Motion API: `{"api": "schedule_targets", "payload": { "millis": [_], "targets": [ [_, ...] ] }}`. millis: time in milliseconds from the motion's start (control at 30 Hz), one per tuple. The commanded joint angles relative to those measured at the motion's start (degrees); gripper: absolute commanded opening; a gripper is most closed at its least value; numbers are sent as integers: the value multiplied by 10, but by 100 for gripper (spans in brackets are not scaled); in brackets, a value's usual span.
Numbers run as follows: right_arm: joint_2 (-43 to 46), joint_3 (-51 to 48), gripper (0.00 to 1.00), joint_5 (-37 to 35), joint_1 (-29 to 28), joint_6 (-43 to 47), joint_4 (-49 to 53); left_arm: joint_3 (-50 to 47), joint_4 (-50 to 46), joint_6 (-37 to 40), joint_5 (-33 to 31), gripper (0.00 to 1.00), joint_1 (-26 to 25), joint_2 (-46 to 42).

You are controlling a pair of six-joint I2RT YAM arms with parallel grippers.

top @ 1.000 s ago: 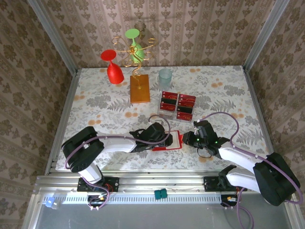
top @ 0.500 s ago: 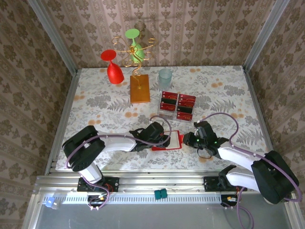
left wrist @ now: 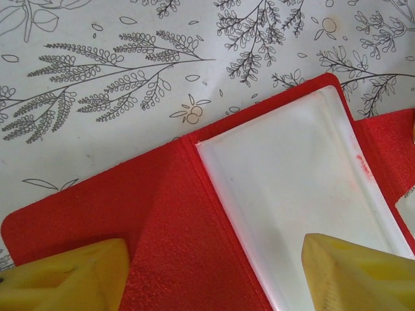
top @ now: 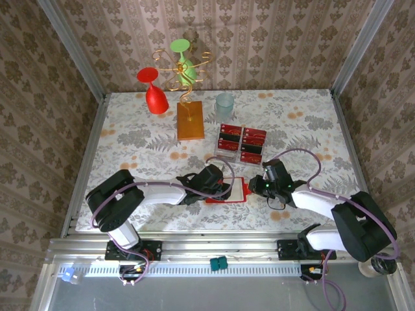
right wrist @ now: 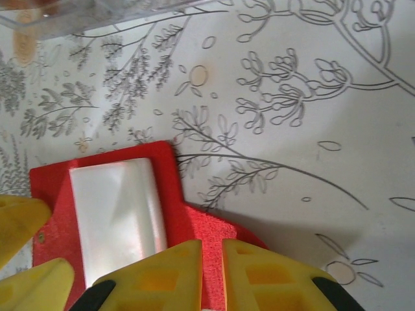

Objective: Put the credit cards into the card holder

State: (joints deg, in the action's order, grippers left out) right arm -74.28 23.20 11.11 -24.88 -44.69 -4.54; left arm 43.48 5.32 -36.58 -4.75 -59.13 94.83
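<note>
Where the top camera looks down, the card holder [top: 228, 192] lies open near the front edge of the table [top: 130, 136], between the left gripper [top: 222, 188] and the right gripper [top: 258, 186]. The credit cards [top: 241, 142] lie well behind it. From the left wrist, the jaws stand wide over the holder, one fingertip [left wrist: 65, 282] above the red flap [left wrist: 162, 220] and the other above the clear pocket [left wrist: 292, 188]. From the right wrist, the jaws are nearly closed, over the holder's red tab.

Top cam looks down over the whole worktop [top: 295, 120]; both wrist cams sit close, sharing the card holder [left wrist: 175, 214].
</note>
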Motion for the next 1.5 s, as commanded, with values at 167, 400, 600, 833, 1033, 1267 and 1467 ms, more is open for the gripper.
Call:
{"api": "schedule_targets", "payload": {
  "millis": [167, 400, 600, 833, 1033, 1267, 1467],
  "targets": [
    [1, -34, 17, 3, 8, 3, -24, 12, -32, 20, -1, 72, 17, 6],
    [9, -52, 16, 3, 8, -6, -34, 25, -47, -89, 13, 72, 7, 8],
    [5, -60, 15, 8, 7, -12, -45, 33, -82, -177, -21, 72, -10, 11],
    [9, -69, 15, 8, 7, -18, -52, 48, -120, -227, -78, 76, -38, -9],
    [12, -73, 14, 12, 7, -24, -55, 18, -50, -199, -93, 76, -41, 8],
    [34, -55, 16, 27, 6, -18, -28, -18, 36, -111, -67, 75, -16, 26],
    [42, -12, 16, 47, 6, 2, 6, -34, 61, -82, -46, 75, -11, 12]
  ]
}}
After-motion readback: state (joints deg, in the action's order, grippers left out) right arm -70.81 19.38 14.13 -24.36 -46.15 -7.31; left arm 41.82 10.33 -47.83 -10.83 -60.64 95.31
